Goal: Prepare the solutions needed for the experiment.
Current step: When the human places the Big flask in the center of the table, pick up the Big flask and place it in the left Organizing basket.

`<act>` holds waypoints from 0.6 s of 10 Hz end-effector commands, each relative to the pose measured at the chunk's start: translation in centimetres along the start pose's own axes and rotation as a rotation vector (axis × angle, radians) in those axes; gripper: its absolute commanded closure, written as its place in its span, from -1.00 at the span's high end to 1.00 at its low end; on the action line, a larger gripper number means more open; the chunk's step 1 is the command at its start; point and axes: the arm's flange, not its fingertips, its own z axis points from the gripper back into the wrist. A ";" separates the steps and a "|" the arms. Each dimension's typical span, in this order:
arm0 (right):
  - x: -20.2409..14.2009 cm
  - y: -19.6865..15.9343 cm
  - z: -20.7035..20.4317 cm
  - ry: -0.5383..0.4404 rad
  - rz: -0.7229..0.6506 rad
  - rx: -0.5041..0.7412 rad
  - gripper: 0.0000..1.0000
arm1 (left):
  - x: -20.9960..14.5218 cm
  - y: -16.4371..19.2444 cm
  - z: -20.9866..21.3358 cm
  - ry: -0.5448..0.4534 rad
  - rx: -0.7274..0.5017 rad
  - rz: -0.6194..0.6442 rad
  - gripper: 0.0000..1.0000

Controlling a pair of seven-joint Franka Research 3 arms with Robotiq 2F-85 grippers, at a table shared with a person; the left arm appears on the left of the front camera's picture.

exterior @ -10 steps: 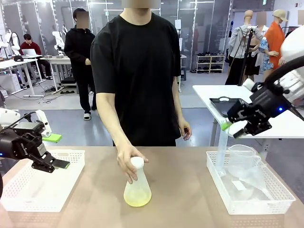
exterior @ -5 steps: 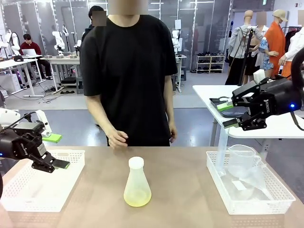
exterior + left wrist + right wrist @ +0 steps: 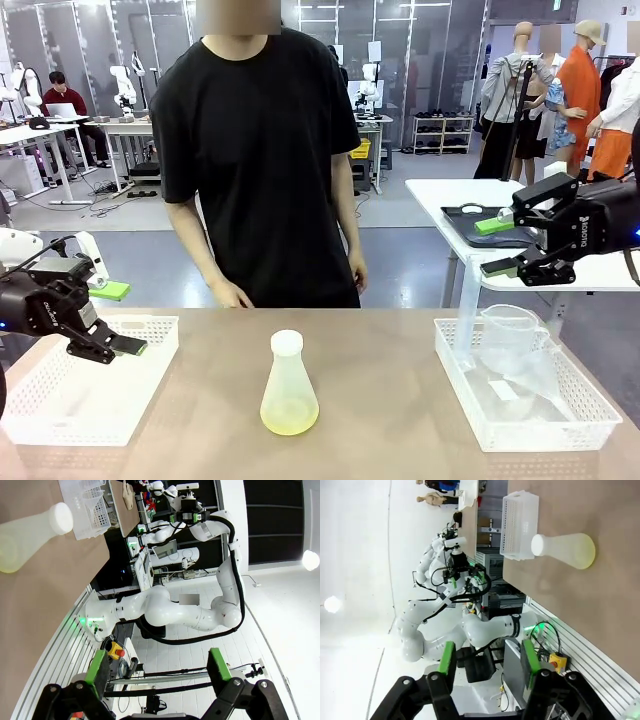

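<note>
The person (image 3: 250, 260) is wearing a black short-sleeved T-shirt (image 3: 260, 130). The left gripper (image 3: 119, 318) and right gripper (image 3: 497, 246) are showing black, angular bodies with small white lettering and bright green pads (image 3: 112, 291). A black cable (image 3: 232, 537) is running along the glossy white, rounded right arm (image 3: 170, 611).

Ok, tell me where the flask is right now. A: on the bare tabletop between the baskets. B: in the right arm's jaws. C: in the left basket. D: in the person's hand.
A: the flask stands upright on the table, between the left basket and the right basket.
</note>
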 end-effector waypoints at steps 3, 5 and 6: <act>0.8 -0.3 -0.3 0.001 -0.012 0.055 0.91 | 0.1 -0.4 -0.1 -0.002 -0.003 -0.003 1.00; 0.3 -0.2 0.0 -0.007 -0.014 0.036 0.91 | 0.1 -0.4 -0.1 -0.002 -0.003 -0.003 1.00; 0.3 -0.2 0.0 -0.007 -0.014 0.036 0.91 | 0.1 -0.4 -0.1 -0.002 -0.003 -0.003 1.00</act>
